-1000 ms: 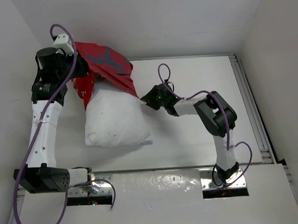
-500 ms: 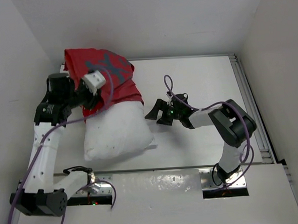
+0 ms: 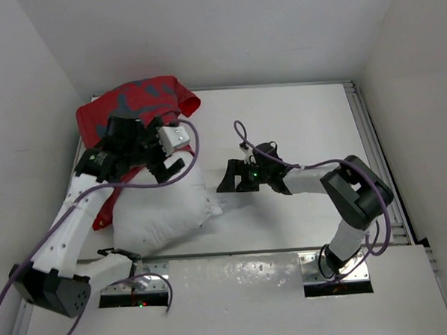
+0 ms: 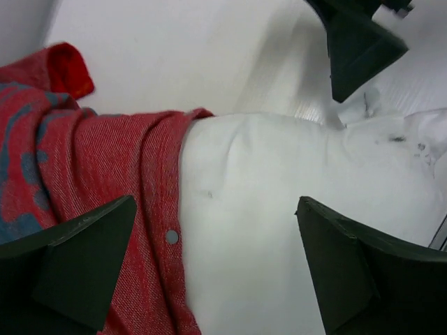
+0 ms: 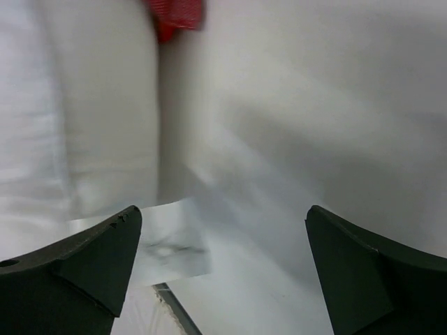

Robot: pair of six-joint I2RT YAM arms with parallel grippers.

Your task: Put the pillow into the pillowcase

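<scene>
Shifted: left gripper came down off the raised cloth, its fingers going from closed to wide; pillowcase slumped back-left.
Pillowcase: red, bunched at the far-left corner of the table, its hem covering only the pillow's far end.
Pillow: mostly bare, lying near-left.
Left gripper: fully spread, empty, over the hem line, probably for a regrip.
Right gripper: fully spread, empty, just beside the pillow's right corner.
</scene>
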